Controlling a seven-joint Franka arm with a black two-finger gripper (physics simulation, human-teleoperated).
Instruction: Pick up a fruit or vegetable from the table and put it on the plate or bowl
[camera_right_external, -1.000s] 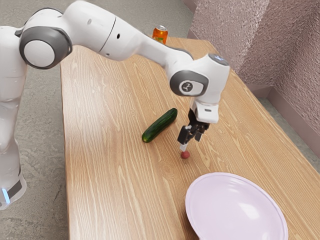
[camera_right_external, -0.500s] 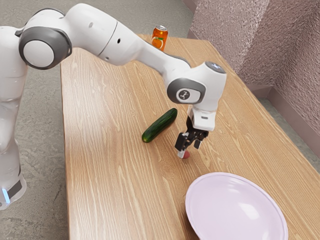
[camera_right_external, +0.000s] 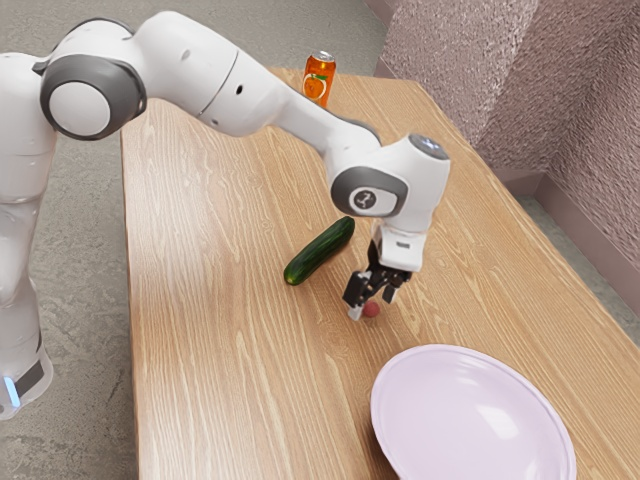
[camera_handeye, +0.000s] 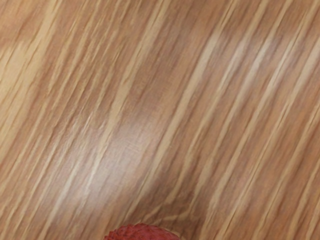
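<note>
Item: small red fruit (camera_right_external: 372, 311), rough-skinned where it appears just under the hand in the wrist view (camera_handeye: 142, 233).
Location: on the table (camera_right_external: 220, 320), between the cucumber (camera_right_external: 320, 250) and the pink plate (camera_right_external: 470, 415), touching neither.
Gripper (camera_right_external: 362, 306): low over the wood, tilted, its tip level with the fruit and just beside it on the exterior view's left.
Pincer state: spread, the two fingers apart.
Change: over the last second the hand has dropped from above the fruit to table height and drifted toward the exterior view's left; the fruit has kept its spot.
Meaning for task: judged to be the final approach to a grasp, with nothing lifted yet and the plate bare.
Risk: the fruit is small and round and may roll away if nudged off-centre.
Other stock: orange can (camera_right_external: 320, 75) at the far end of the table, well apart.
</note>
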